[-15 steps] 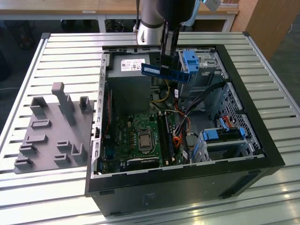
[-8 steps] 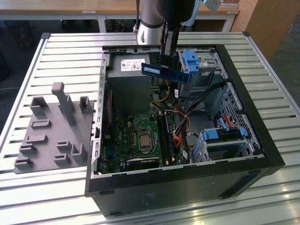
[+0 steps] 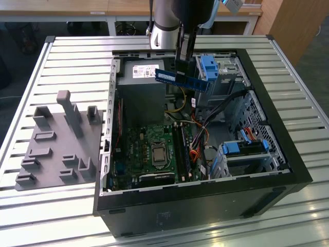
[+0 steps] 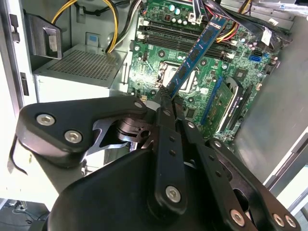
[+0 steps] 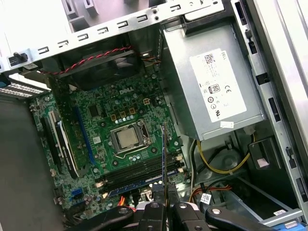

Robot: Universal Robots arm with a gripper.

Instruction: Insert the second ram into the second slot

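Note:
The second ram is a thin blue stick with a white label, held level in the air above the open computer case. My gripper is shut on its top edge. In the second wrist view the second ram runs away from the fingertips over the green motherboard. In the first wrist view the ram shows edge-on above the long black memory slots. In the exterior view these slots lie lower in the case, nearer the camera than the stick, which hangs well above them.
A grey power supply sits to the left of the held stick in the exterior view. The processor socket lies beside the slots. Blue drive-bay tabs and a drive cage stand at the exterior view's right, with loose cables between. A grey fixture plate lies outside the case.

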